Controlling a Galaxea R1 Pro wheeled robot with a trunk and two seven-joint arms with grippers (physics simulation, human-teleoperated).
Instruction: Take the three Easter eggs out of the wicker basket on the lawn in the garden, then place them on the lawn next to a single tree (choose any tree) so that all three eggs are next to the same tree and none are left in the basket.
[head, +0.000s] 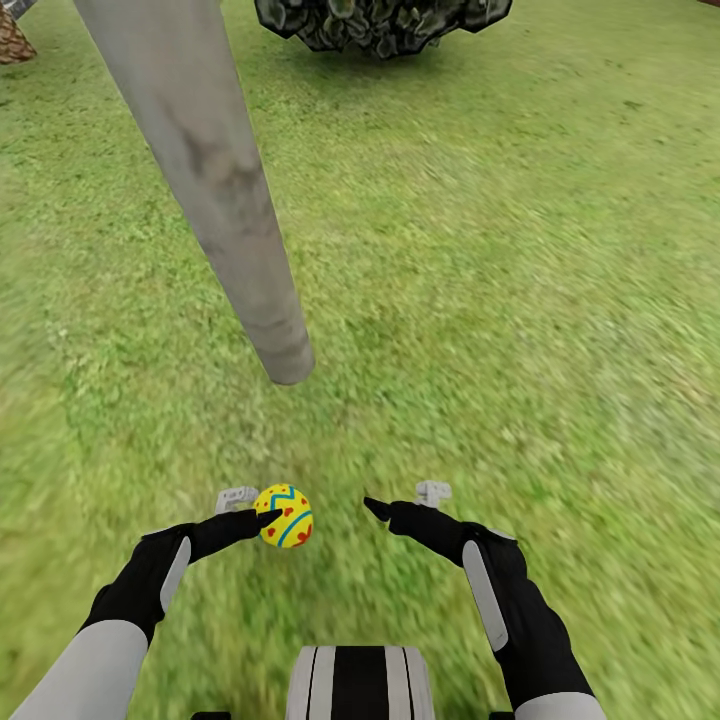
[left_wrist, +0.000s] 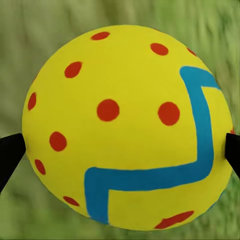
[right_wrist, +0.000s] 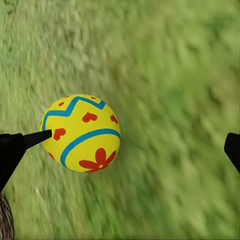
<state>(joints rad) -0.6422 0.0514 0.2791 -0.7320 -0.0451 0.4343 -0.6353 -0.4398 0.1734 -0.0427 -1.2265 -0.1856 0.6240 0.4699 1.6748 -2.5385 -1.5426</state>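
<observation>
Yellow egg pinched, tree ahead

Your left hand (head: 262, 520) is pinching the Easter egg (head: 284, 515) above the lawn (head: 520, 300). Your right hand (head: 400, 505) hangs spread wide, holding nothing. Just ahead stands the tree (head: 225, 190), its pale grey trunk.

A low clump of dark, blocky foliage (head: 380, 22) speckled with pale green sits at the far edge of the scene. Well off to its left, at the corner, a bit of scaly brown trunk (head: 14, 40) pokes into sight, standing apart from the foliage with open green ground between the two.
</observation>
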